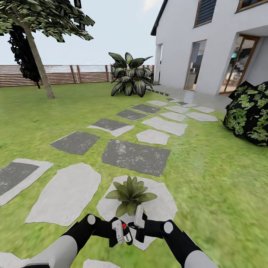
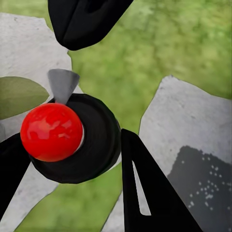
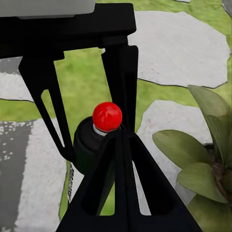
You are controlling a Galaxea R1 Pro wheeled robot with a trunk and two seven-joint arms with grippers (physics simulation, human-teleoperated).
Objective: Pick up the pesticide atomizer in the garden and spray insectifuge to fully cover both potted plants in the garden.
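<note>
The pesticide atomizer (image 1: 126, 234) is held low in front of me, its dark cap topped by a round red knob (image 2: 50, 131). My left gripper (image 1: 121, 232) is shut on the atomizer, one finger on each side of the cap (image 2: 96, 145). My right gripper (image 3: 121, 137) is shut, its joined fingertips close to the cap just beside the red knob (image 3: 107, 116). Just beyond both grippers, one potted plant (image 1: 130, 193), a rosette of spiky green leaves, stands on a pale stepping stone (image 1: 163, 208). Its leaves (image 3: 203, 150) lie close to the right fingers.
Grey and white stepping stones (image 1: 136, 156) run across the lawn toward the white house (image 1: 208, 44). A dark leafy bush (image 1: 249, 111) stands at the right, with a large broad-leaved plant (image 1: 130, 76), a tree (image 1: 37, 56) and the slat fence (image 1: 56, 74) at the back.
</note>
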